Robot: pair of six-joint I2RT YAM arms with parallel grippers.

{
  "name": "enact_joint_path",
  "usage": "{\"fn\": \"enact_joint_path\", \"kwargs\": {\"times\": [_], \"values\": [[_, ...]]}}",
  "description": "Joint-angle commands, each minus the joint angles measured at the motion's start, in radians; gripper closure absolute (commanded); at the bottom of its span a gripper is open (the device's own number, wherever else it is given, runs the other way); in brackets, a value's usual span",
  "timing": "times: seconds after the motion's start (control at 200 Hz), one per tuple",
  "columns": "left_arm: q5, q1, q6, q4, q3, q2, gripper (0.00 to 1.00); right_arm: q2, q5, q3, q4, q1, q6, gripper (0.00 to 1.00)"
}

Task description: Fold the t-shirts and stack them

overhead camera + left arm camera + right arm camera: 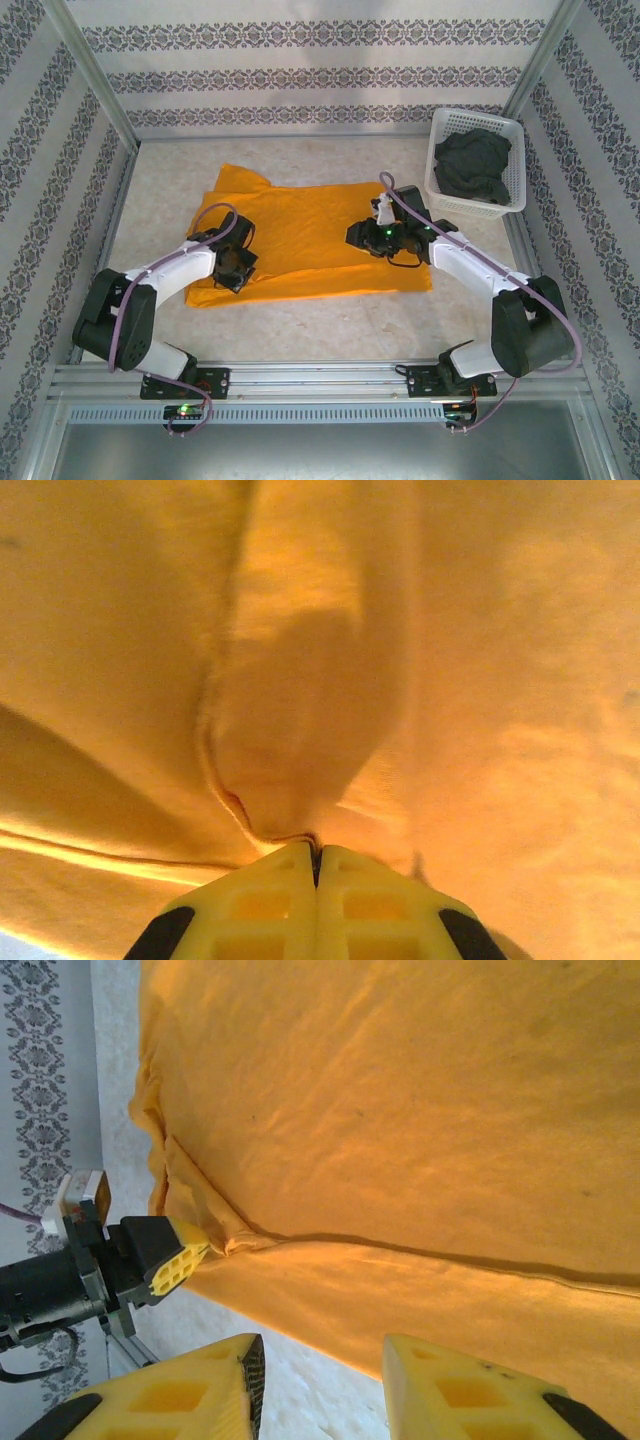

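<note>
The orange t-shirt [310,235] is spread flat across the middle of the bench [330,335], with one sleeve angled toward the far left. The grey t-shirt [470,165] is bundled inside the white basket [512,160] at the far right corner.

The left fingers [265,910] are closed on a small pinch of orange cloth by the shirt's near-left edge, and a ridge of fabric is drawn up to their tips. The right fingers [200,1395] are held apart with nothing between them, well above the shirt's right half.

The cloth is judged to be light, thin and limp. It can be expected to sag and drape between any two holds and to keep no shape of its own. Little force is needed, but a shallow pinch may slip out or gather only one layer. A hold is best taken at a hem, seam or corner, where the doubled fabric gives more bite. A second hold along the same edge is called for so that the lifted side is carried over evenly and not bunched.
</note>
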Motion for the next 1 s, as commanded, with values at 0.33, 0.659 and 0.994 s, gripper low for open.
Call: {"fn": "enact_joint_path", "kwargs": {"times": [0.33, 0.659, 0.994], "values": [[0.022, -0.047, 0.333, -0.138, 0.41, 0.254, 1.0, -0.026, -0.012, -0.027, -0.005, -0.066, 0.022, 0.67], [0.004, -0.084, 0.456, -0.301, 0.628, 0.427, 1.0, -0.022, -0.03, -0.032, -0.011, -0.09, 0.028, 0.67], [-0.155, -0.084, 0.471, -0.381, 0.61, 0.347, 0.49, 0.001, -0.004, -0.019, -0.048, -0.098, 0.019, 0.67]]}}
